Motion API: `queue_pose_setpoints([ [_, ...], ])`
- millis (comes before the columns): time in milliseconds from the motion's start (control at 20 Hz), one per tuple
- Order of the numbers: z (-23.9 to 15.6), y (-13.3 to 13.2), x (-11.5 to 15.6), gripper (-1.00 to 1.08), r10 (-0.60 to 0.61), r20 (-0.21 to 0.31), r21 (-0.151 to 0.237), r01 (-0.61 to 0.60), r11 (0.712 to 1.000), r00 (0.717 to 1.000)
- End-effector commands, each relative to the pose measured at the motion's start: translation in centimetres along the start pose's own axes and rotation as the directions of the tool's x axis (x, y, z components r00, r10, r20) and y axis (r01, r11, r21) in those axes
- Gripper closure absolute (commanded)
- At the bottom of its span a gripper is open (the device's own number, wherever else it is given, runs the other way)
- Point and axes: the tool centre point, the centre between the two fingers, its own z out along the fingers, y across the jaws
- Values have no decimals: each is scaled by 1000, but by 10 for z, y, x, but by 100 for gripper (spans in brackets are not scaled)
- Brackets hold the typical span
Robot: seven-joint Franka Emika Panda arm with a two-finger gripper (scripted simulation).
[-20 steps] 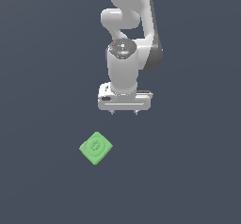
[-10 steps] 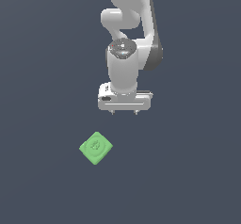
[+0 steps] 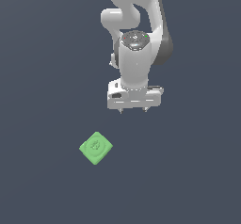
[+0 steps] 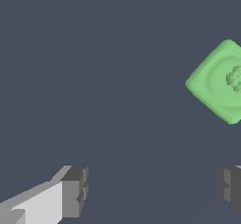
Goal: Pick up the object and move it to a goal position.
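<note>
While the gripper (image 3: pixel 133 110) hangs above the dark floor (image 3: pixel 42 77), its two fingers stand wide apart with nothing between them and nothing touching either pad. In the wrist view the fingertips (image 4: pixel 75 191) show as dark grey blocks at opposite sides of the frame, only bare floor (image 4: pixel 94 53) in the gap. Gripper (image 4: pixel 153 190) empty.

Arm (image 3: pixel 136 25) pose: white links come down from the 12 o'clock edge of the exterior view, fold at a rounded joint, then drop into a vertical wrist cylinder. Hand points straight down; the short finger tips just peek below the flat white hand body.

Green cube (image 3: pixel 96 148): lies on the floor at about 7 o'clock from the gripper in the exterior view, near but clearly apart from it, untouched. It sits turned corner-on, diamond-shaped in the frame, rounded edges, faint circular emblem on the top face. Wrist view catches the cube (image 4: pixel 219 82) partly cut off at the frame edge, outside the span of the fingers.
</note>
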Motion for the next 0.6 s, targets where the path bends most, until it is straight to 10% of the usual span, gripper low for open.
queue_pose_setpoints([
  [0, 0, 0, 0, -92, 0, 0, 1, 0, 1000, 1000],
  [550, 15, 29, 22, -92, 137, 3, -1, -137, 991, 991],
])
